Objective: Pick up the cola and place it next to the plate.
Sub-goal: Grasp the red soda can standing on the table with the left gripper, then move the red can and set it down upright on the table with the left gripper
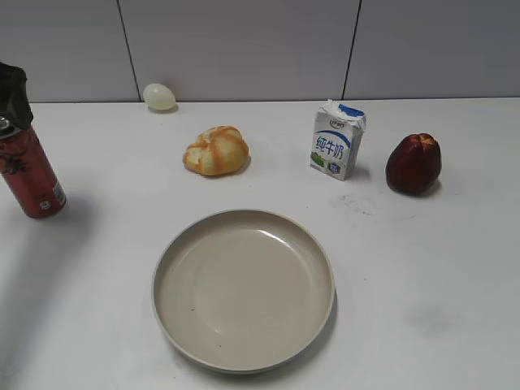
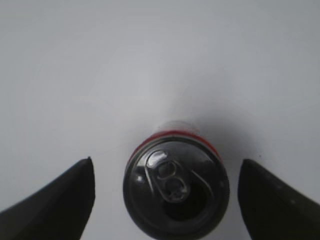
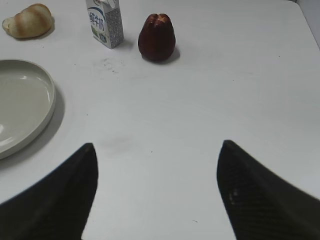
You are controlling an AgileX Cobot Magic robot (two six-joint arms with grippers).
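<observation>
Jaws on my left gripper point(image 2: 167, 200) stand wide apart, one finger at each lower corner of the left wrist view, with the cola point(image 2: 176, 187) upright between them and touching neither. I see its silver top and pull tab from above. In the exterior view the cola point(image 1: 28, 172) stands at the far left edge of the frame, the dark gripper point(image 1: 14, 93) over its top, well apart from the plate point(image 1: 244, 289) at lower centre. My right gripper point(image 3: 157, 195) is also spread open and holds nothing, hovering over bare white table point(image 3: 225, 90). Across the upper frame sit an egg point(image 1: 159, 96), a bread roll point(image 1: 216, 151), a milk carton point(image 1: 337, 140) and a dark red fruit point(image 1: 413, 163).
</observation>
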